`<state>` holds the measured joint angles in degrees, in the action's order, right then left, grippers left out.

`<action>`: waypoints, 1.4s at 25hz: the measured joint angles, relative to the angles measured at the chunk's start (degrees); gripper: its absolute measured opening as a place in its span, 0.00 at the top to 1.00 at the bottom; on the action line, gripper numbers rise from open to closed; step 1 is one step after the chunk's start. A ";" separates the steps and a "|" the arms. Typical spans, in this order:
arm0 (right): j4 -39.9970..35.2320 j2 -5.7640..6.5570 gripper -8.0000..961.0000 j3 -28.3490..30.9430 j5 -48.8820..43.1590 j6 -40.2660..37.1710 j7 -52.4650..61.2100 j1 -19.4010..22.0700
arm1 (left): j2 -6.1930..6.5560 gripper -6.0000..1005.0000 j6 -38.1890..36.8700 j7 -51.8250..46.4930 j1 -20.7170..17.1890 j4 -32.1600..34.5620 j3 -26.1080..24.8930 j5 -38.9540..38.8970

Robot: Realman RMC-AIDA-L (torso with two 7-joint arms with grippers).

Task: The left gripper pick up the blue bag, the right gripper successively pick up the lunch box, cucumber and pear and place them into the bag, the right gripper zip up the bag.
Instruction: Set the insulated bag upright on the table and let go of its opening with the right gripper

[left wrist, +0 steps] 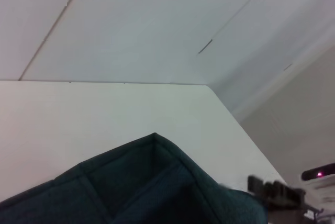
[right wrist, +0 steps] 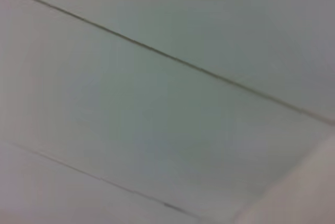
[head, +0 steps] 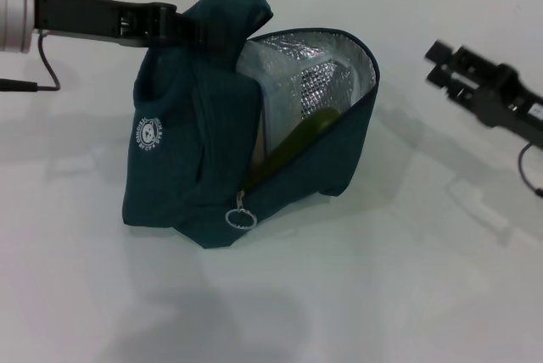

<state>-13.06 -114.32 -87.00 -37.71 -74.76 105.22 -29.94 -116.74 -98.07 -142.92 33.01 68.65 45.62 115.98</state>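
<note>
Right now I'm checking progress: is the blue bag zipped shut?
No, the blue bag gapes open, foil lining and cucumber showing inside.

The blue bag stands unzipped, foil-lined, the cucumber leaning inside.

Left arm reaches in level from the left edge, the left gripper pinched closed at its tip. Right arm enters from the right, the right gripper raised, fingers slightly parted, holding nothing.
</note>
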 joint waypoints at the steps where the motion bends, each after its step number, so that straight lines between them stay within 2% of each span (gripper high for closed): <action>1: 0.65 -0.29 0.40 -0.02 -1.08 0.03 1.22 -0.67 | -0.03 0.87 -0.02 0.00 0.01 -0.01 0.04 -0.02; 11: 0.94 -1.62 0.39 -0.79 -9.58 1.76 7.79 -6.47 | -0.43 0.87 -0.10 0.42 0.12 -0.01 0.26 -0.05; 17: 0.52 -1.54 0.40 -4.10 -9.67 3.75 7.70 -7.44 | -0.62 0.87 -0.18 0.62 0.13 -0.01 0.27 -0.06; 21: 0.04 -1.27 0.42 -4.30 -9.91 3.55 3.94 -7.15 | -0.61 0.87 -0.19 0.62 0.12 0.00 0.53 -0.08; 31: -2.57 -1.31 0.66 -4.02 -9.66 3.16 0.30 -6.01 | -0.59 0.87 -0.28 0.62 0.12 0.09 0.95 -0.15; 34: -3.23 -1.24 0.90 -3.13 -9.54 1.95 -2.99 -5.80 | -0.59 0.87 -0.28 0.62 0.12 0.08 0.96 -0.16; 35: -3.55 -1.21 0.91 -2.47 -9.50 1.09 -4.53 -5.59 | -0.59 0.87 -0.28 0.58 0.12 0.07 0.97 -0.16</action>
<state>-16.61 -115.53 -89.48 -47.21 -73.67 100.69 -35.53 -117.33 -98.35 -142.33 33.14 68.72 46.59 115.82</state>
